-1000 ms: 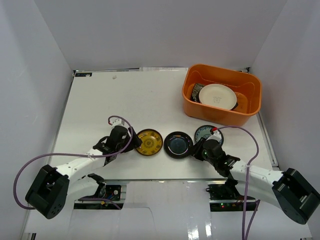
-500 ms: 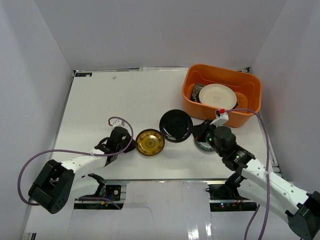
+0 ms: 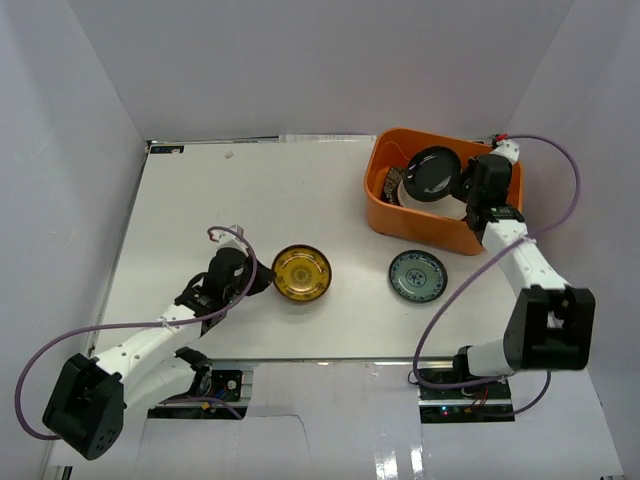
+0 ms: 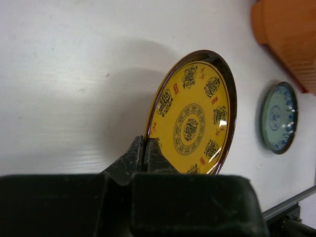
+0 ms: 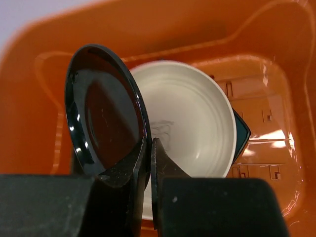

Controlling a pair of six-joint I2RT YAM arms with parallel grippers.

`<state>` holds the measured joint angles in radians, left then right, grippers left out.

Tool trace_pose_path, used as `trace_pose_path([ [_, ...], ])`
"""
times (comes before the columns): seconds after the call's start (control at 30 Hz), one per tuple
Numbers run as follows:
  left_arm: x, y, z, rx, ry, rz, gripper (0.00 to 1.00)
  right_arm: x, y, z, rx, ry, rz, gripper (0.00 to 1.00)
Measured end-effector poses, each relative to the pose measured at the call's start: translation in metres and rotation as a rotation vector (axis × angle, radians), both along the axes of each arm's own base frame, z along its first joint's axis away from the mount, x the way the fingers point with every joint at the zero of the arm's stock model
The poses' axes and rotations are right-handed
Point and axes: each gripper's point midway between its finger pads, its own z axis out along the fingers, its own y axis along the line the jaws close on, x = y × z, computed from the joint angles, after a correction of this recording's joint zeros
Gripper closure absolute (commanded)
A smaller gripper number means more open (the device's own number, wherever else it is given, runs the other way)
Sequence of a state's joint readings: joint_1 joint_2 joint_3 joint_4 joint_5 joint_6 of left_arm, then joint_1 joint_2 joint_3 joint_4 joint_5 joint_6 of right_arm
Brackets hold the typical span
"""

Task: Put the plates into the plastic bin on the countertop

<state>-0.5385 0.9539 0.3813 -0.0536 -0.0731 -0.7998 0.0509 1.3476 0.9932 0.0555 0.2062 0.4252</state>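
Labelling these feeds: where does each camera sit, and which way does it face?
Top external: above and behind the bases, looking down on the countertop; both arms show.
Left wrist: behind the left gripper, facing the yellow-brown plate its fingers pinch.
Right wrist: behind the right gripper, facing into the bin past its black plate.
Shared: top and left wrist both show the blue-green plate.

White countertop point(image 3: 250, 200): orange bin point(image 3: 420, 226) far right, blue-green plate point(image 3: 417, 275) flat near it
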Motion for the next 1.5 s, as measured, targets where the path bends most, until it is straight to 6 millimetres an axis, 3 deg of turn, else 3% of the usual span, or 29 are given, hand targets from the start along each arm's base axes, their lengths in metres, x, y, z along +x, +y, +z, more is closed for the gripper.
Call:
trace_pose_path([
  [0.07,0.009,-0.007,0.024,-0.020,-0.039,-0.012,1.00,0.011,-0.004,-0.033,-0.013,0.093,0.002,0.91],
  [0.17,0.028,-0.020,0.071,-0.071,-0.126,-0.027,1.00,0.014,-0.006,-0.071,-0.028,0.209,0.007,0.75],
  [0.2,0.033,-0.025,0.085,-0.086,-0.148,-0.033,1.00,0.014,-0.007,-0.075,-0.029,0.220,0.008,0.64],
  [0.23,0.041,-0.030,0.101,-0.103,-0.177,-0.038,1.00,0.012,-0.008,-0.078,-0.032,0.231,0.007,0.42],
  [0.3,0.057,-0.042,0.129,-0.132,-0.226,-0.048,1.00,0.011,-0.007,-0.074,-0.031,0.227,0.010,0.17],
  [0.37,0.076,-0.058,0.152,-0.153,-0.266,-0.060,1.00,0.010,-0.006,-0.064,-0.033,0.204,0.024,0.13],
  [0.47,0.101,-0.092,0.175,-0.164,-0.300,-0.103,1.00,0.002,-0.002,-0.032,-0.028,0.141,0.046,0.16],
  [0.57,0.126,-0.133,0.188,-0.162,-0.321,-0.162,1.00,-0.014,0.002,0.023,-0.015,0.010,0.070,0.53],
  [0.6,0.135,-0.147,0.192,-0.161,-0.329,-0.178,1.00,-0.023,0.004,0.047,-0.005,-0.052,0.079,0.81],
  [0.63,0.147,-0.164,0.195,-0.156,-0.331,-0.196,1.00,-0.034,0.006,0.071,0.002,-0.113,0.087,0.91],
  [0.73,0.176,-0.206,0.200,-0.146,-0.349,-0.240,1.00,-0.078,0.008,0.131,0.026,-0.305,0.096,0.92],
  [0.83,0.201,-0.244,0.197,-0.133,-0.361,-0.281,1.00,-0.115,0.011,0.157,0.037,-0.421,0.117,0.92],
  [0.9,0.217,-0.270,0.192,-0.123,-0.363,-0.305,1.00,-0.129,0.017,0.163,0.050,-0.455,0.149,0.92],
  [0.97,0.231,-0.292,0.180,-0.115,-0.360,-0.327,1.00,-0.134,0.027,0.155,0.064,-0.444,0.205,0.92],
  [1.0,0.237,-0.301,0.174,-0.112,-0.360,-0.338,0.94,-0.134,0.031,0.149,0.068,-0.429,0.224,0.92],
  [1.07,0.244,-0.316,0.154,-0.102,-0.339,-0.360,0.74,-0.135,0.037,0.133,0.079,-0.383,0.259,0.92],
  [1.1,0.245,-0.321,0.140,-0.096,-0.317,-0.373,0.53,-0.135,0.039,0.126,0.084,-0.362,0.269,0.92],
  [1.2,0.241,-0.327,0.110,-0.075,-0.253,-0.405,0.18,-0.138,0.043,0.108,0.092,-0.314,0.292,0.92],
  [1.27,0.235,-0.331,0.110,-0.089,-0.243,-0.437,0.12,-0.141,0.045,0.106,0.096,-0.308,0.305,0.91],
  [1.37,0.221,-0.329,0.130,-0.098,-0.262,-0.470,0.11,-0.143,0.049,0.109,0.102,-0.316,0.326,0.90],
  [1.43,0.204,-0.315,0.149,-0.096,-0.282,-0.483,0.12,-0.143,0.052,0.109,0.108,-0.316,0.343,0.89],
  [1.5,0.174,-0.287,0.166,-0.089,-0.289,-0.485,0.18,-0.144,0.055,0.108,0.117,-0.312,0.360,0.88],
])
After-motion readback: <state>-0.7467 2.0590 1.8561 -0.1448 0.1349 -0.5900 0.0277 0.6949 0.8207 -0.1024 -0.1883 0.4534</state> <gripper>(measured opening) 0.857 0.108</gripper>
